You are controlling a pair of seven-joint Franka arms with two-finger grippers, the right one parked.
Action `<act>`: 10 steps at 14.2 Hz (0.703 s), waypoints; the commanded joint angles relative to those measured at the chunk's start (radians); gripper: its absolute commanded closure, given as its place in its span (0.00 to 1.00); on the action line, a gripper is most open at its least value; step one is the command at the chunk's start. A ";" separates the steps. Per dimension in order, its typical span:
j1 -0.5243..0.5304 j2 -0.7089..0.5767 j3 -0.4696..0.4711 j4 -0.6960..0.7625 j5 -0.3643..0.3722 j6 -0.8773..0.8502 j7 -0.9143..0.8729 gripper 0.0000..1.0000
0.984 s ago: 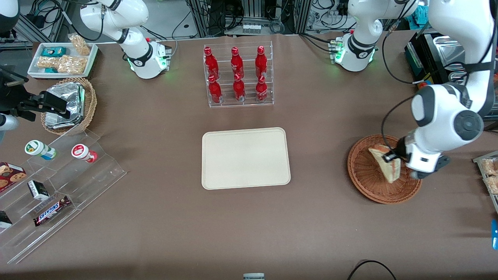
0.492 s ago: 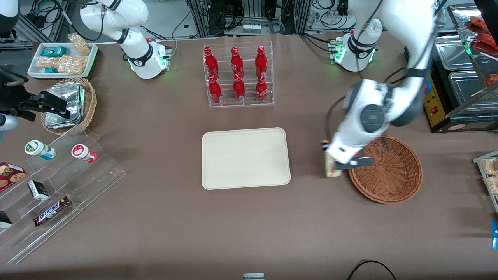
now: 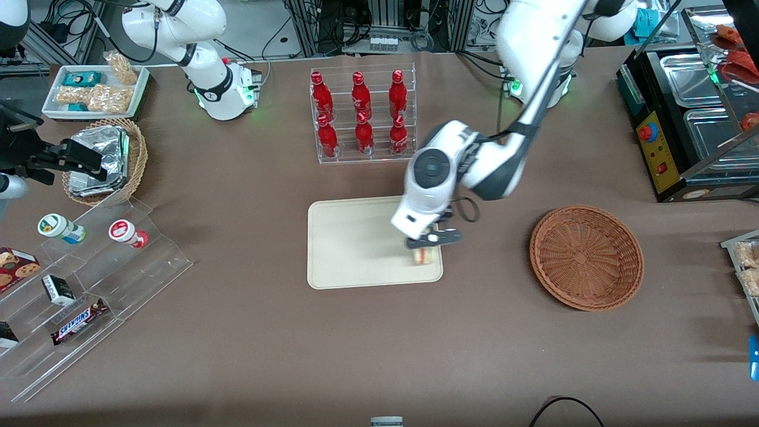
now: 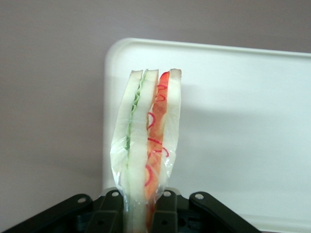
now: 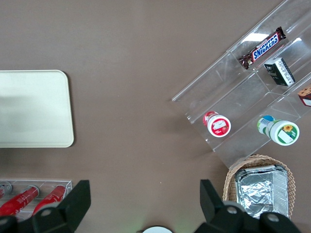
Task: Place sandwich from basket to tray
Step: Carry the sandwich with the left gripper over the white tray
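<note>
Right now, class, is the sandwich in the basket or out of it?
Out. The basket holds nothing, and the gripper holds the sandwich clamped between its fingers over the tray.

— What spreads out around the pincer?
— A broad, matte brown surface, evenly lit; the pincer hangs above its middle.
— And farther from the front camera than the pincer?
— Grey metal framing draped with tangled black cables.

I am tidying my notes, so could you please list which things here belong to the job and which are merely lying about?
Job: sandwich, held in the shut gripper above the tray; empty basket.

Lying about: red bottles, foil packets, Snickers bar, snack dish.
</note>
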 commanded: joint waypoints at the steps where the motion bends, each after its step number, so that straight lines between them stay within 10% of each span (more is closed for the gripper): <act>1: -0.074 0.119 0.012 0.159 -0.004 -0.024 -0.092 1.00; 10: -0.138 0.290 0.015 0.362 0.057 -0.068 -0.168 0.99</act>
